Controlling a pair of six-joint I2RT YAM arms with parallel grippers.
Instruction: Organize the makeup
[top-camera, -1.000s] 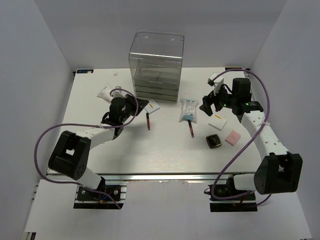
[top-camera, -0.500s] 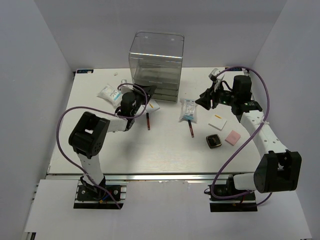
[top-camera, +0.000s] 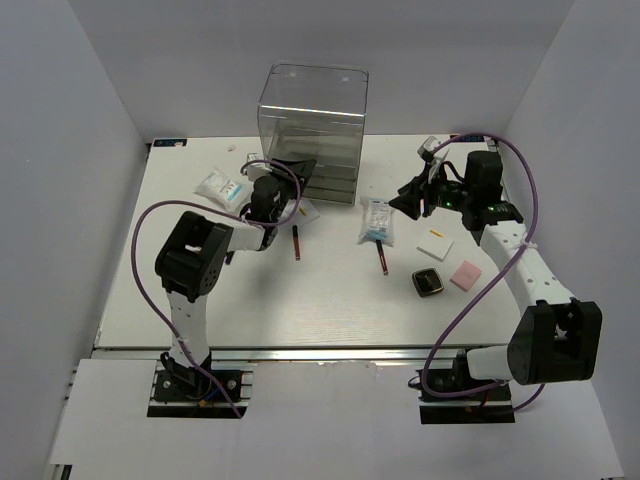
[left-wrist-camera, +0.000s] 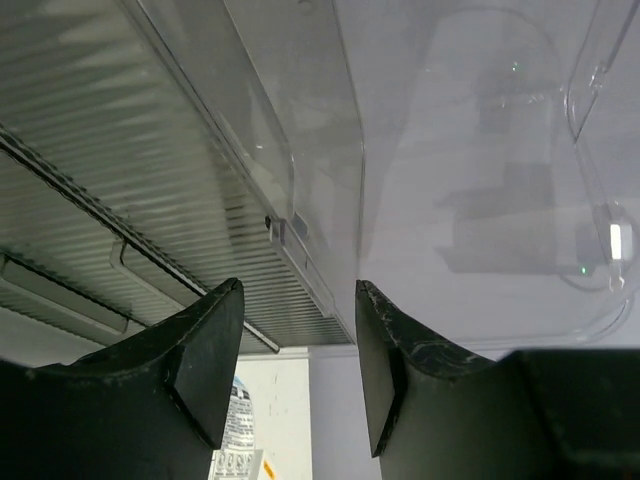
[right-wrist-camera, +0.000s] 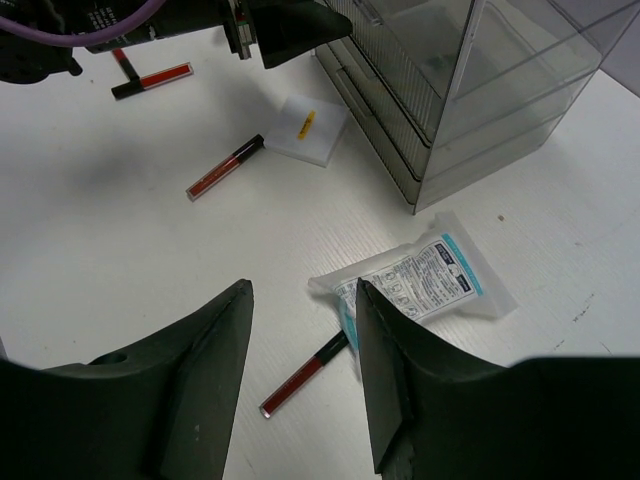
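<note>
White desk (top-camera: 200, 290): large clear plastic drawer box (top-camera: 313, 130) at far edge, centre. Left claw (left-wrist-camera: 295, 300) half open, holds nothing, just beside box's front-left edge, tight room. Right claw (right-wrist-camera: 300, 300) likewise half open, above clear packet w/ white contents (right-wrist-camera: 415, 280), well apart from box. Black gold-rimmed compact (top-camera: 428, 282) and pink square (top-camera: 465, 275) sit nr right edge.

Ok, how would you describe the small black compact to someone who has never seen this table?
From the large clear plastic drawer box at the back of the white table, look toward the near right corner. There the small black square compact lies just left of a flat pink square and nearer than a flat white square. Only it is dark, with a gold rim.
</note>
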